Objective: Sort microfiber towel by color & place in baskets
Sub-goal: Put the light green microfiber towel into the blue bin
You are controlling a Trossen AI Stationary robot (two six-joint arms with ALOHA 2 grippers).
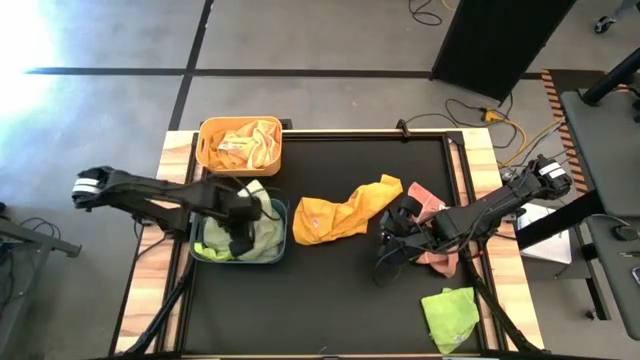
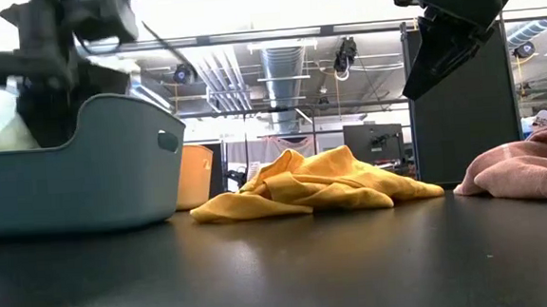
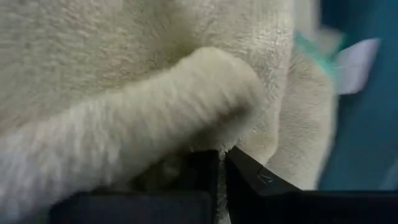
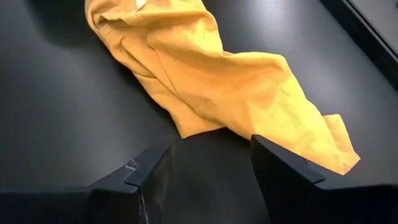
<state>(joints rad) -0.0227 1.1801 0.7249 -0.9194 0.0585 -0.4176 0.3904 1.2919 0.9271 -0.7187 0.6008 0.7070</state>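
Note:
The blue-grey basket (image 1: 275, 232) holds pale green towels (image 1: 262, 240). My left gripper (image 1: 240, 238) reaches down into it and is shut on a pale green towel (image 3: 155, 93). The yellow-orange basket (image 1: 205, 150) behind it holds yellow towels (image 1: 250, 145). A yellow towel (image 1: 345, 212) lies crumpled mid-table. My right gripper (image 1: 390, 250) hovers open above the bare mat just near of that towel's right end (image 4: 298, 130), touching nothing. A pink towel (image 1: 432, 225) lies partly under the right arm. A bright green towel (image 1: 450, 315) lies by the near right corner. My left gripper pinches a thin bit of the pale green towel (image 3: 221, 186) between its two nearly closed fingers (image 3: 252, 177). It comes from above, pointing down into the blue-grey basket. The towel bulges in a thick fold (image 3: 186, 93) just ahead of the fingers and lies in the basket.
The black mat (image 1: 330, 290) has bare room near of the yellow towel. The blue-grey basket's wall (image 2: 94, 174) stands tall at the left of the low view. A wooden table rim (image 1: 160, 210) runs along both sides. Cables lie on the floor beyond the far right corner.

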